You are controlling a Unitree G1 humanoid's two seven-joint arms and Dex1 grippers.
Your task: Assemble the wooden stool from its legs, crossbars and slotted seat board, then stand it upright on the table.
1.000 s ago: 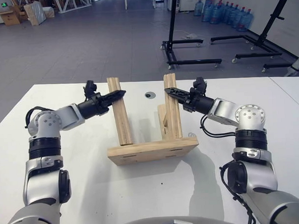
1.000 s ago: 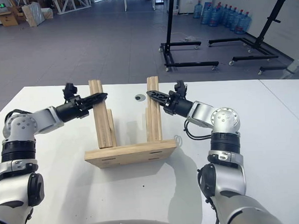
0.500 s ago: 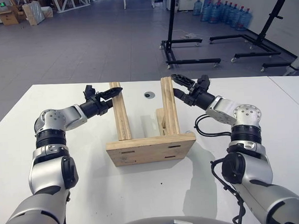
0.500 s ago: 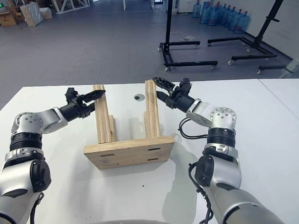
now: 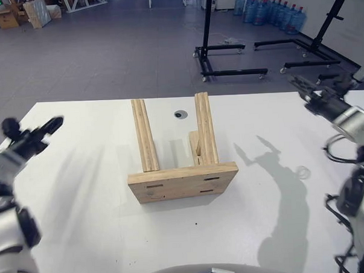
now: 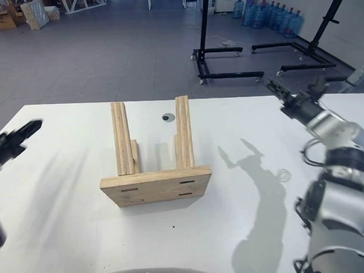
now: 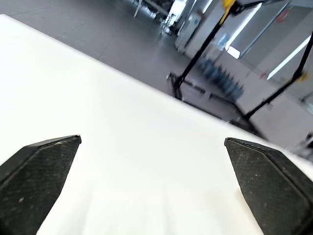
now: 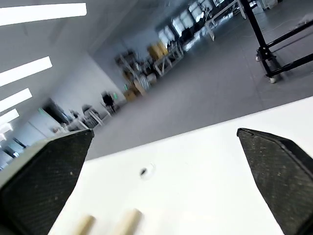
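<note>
The wooden stool lies on its side in mid-table, its seat board standing on edge toward me. Two leg pairs point away from me, with a short crossbar beside the right pair. My left gripper hovers over the table's far left, well clear of the stool, its fingers spread open over bare tabletop. My right gripper is raised at the far right, open and empty. From the right wrist view the leg ends show far off.
A small round hole sits in the white table just behind the stool. Black wheeled stand frames and water bottles are on the floor beyond the table's far edge. Bare tabletop lies on both sides of the stool.
Both arms have swung outward from the stool's legs, the left to the far left, the right up to the far right. Both grippers went from closed to open. The stool stays on its side.
</note>
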